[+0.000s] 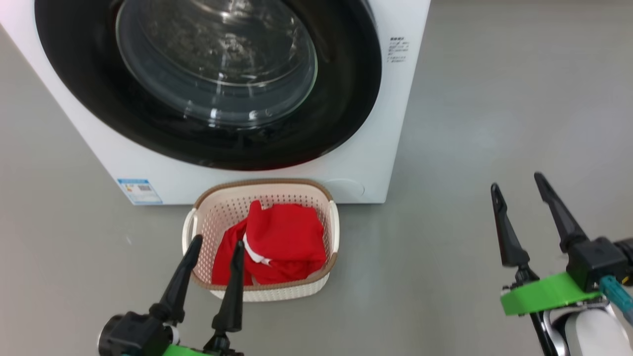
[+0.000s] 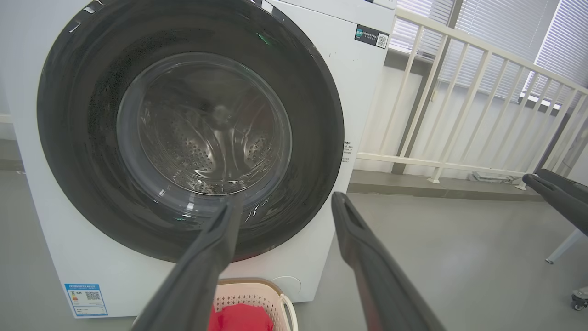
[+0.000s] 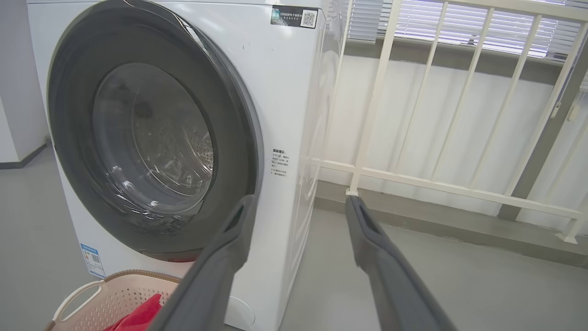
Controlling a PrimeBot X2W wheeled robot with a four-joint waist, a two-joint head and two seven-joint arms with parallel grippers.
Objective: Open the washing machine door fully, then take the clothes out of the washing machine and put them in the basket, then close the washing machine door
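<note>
The washing machine (image 1: 366, 163) (image 2: 363, 92) (image 3: 285, 92) stands in front of me with its round black-rimmed door (image 1: 212, 84) (image 2: 193, 133) (image 3: 147, 138) shut flat against the front. Red clothes (image 1: 277, 242) (image 2: 239, 317) (image 3: 138, 315) with a white trim lie in the cream basket (image 1: 331, 222) (image 2: 257, 294) (image 3: 105, 294) on the floor below the door. My left gripper (image 1: 217, 247) (image 2: 285, 204) hovers open over the basket's near left rim. Off to the right of the machine, my right gripper (image 1: 517, 180) (image 3: 298, 204) is open and empty.
A pale railing (image 2: 459, 92) (image 3: 459, 115) with blinds behind it runs along the wall right of the machine. Grey floor (image 1: 494, 99) spreads to the right. A caster and a white leg (image 2: 569, 257) stand at the far right of the left wrist view.
</note>
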